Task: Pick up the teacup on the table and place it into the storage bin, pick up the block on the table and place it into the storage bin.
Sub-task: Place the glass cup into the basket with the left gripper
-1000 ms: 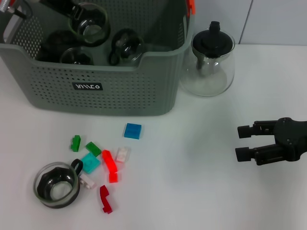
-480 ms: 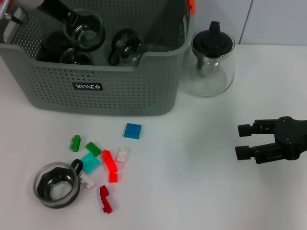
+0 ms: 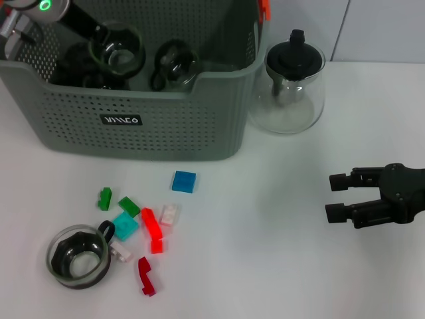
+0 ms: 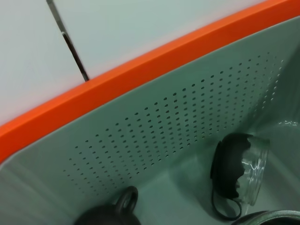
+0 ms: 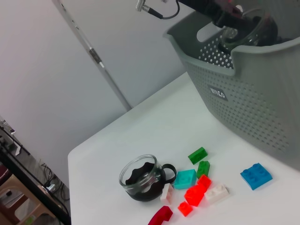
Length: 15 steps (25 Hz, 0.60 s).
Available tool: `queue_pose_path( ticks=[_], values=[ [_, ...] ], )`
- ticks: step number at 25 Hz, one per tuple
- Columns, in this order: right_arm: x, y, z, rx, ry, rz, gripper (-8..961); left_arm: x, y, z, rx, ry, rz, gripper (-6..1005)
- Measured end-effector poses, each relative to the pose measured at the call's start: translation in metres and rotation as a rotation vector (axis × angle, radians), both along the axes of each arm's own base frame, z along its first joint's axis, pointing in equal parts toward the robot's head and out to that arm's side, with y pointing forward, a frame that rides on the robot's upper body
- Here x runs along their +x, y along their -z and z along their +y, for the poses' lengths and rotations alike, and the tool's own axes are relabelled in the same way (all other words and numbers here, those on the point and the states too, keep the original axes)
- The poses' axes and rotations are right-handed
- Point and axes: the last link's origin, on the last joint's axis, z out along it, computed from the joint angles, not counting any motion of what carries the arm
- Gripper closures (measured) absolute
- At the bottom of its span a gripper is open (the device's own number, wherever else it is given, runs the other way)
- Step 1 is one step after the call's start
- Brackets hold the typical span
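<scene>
Head view: large grey-green perforated plastic storage bin [image 3: 133,123] w/ small black label sits at far left of plain white table [image 3: 265,252]. Left gripper [image 3: 99,32] is inside the bin, holding a glass teacup w/ black liner [image 3: 123,48]; fingers closed on it. More glass cups lie in the bin. Another glass teacup w/ black handle [image 3: 78,256] stands on table near left, touching a cluster of small blocks; blue square block [image 3: 184,181] lies apart, nearer the bin. Black right gripper [image 3: 340,196] hovers over table at right, fingers spread, empty.

Left wrist view: bin's orange rim [image 4: 140,77], perforated wall, cups on floor.

Right wrist view: table teacup [image 5: 143,177], blocks, bin.
</scene>
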Motion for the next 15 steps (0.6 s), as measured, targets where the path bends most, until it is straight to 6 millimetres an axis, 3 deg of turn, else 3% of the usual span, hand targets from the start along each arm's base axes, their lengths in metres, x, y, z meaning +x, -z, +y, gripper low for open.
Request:
queue_pose_path(
  ticks=[15],
  values=[
    [-0.0002,0.0,0.0017,0.007,0.0,-0.004,10,-0.0006,0.0107,-0.0023,-0.014,0.019,0.02,937]
  ],
)
